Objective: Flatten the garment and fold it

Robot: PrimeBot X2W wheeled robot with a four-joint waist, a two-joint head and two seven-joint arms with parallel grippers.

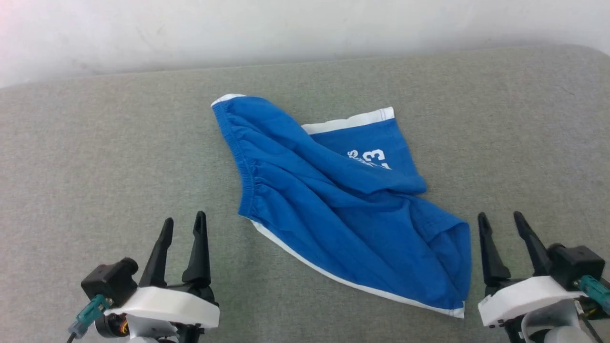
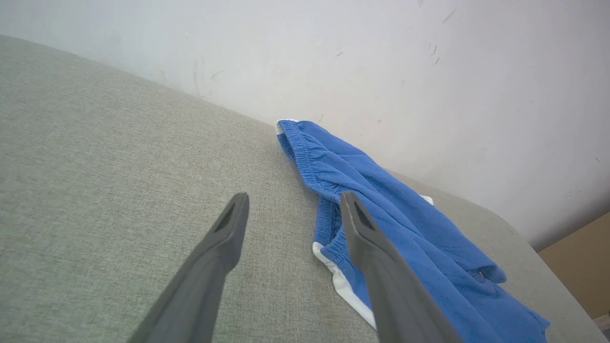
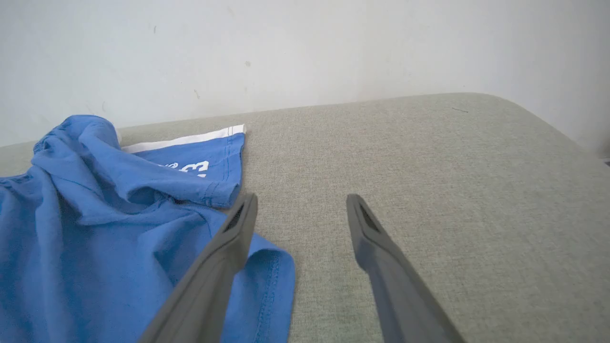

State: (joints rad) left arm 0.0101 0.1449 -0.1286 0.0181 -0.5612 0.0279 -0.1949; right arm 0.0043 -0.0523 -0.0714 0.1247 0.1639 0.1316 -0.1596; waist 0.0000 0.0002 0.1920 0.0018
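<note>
The garment (image 1: 333, 200) is bright blue with white trim and white lettering. It lies crumpled in the middle of the grey padded table (image 1: 95, 133), its gathered waistband toward the left and one leg folded over itself. My left gripper (image 1: 183, 220) stands open at the lower left, a short way from the waistband corner, with nothing between its fingers. My right gripper (image 1: 501, 216) is open at the lower right, just beside the garment's lower right edge. The left wrist view has the garment (image 2: 405, 228) ahead on the right of the open left gripper (image 2: 293, 197). In the right wrist view the garment (image 3: 119, 214) lies left of the open right gripper (image 3: 301, 197).
A pale wall (image 1: 286, 28) runs along the table's far edge. The table's rounded far right corner (image 3: 500, 102) appears in the right wrist view. A brown floor strip (image 2: 581, 257) lies beyond the table at the right of the left wrist view.
</note>
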